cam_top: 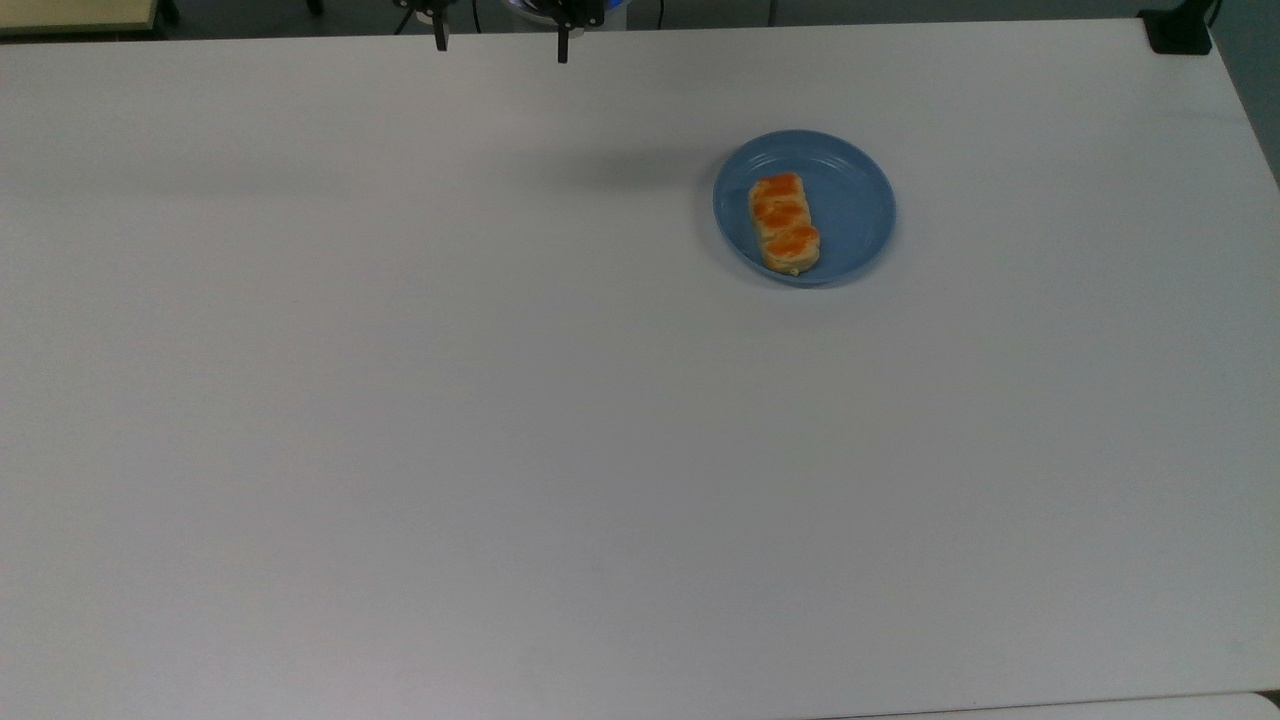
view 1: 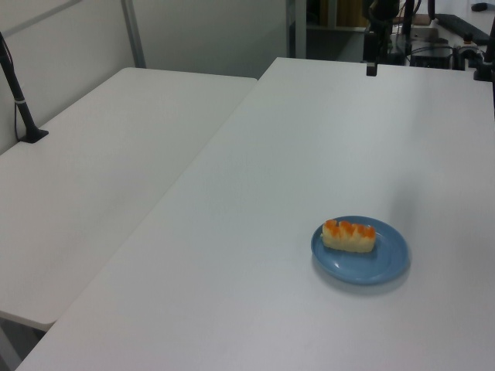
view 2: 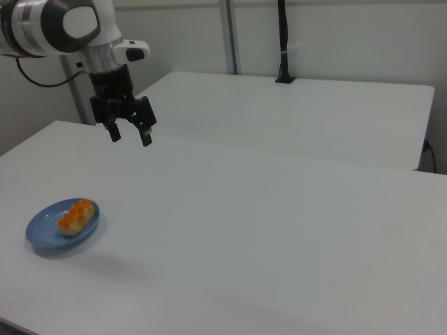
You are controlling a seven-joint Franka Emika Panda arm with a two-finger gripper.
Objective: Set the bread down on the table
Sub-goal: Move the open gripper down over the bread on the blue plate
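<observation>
The bread (cam_top: 785,222) lies on the blue plate (cam_top: 858,205), waiting. The hand (view 2: 129,132) hangs away from the plate, fingers apart, over the desk (cam_top: 500,450).

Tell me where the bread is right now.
The bread lies on the blue plate, toward the plate's left side in the top view, right of the table's centre.

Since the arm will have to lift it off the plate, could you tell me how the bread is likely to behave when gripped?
The bread looks soft and probably light, so a hard squeeze could dent it. Its orange glazed top may be slippery or sticky. It lies flat and long on the blue plate, so it seems unlikely to roll.
</observation>
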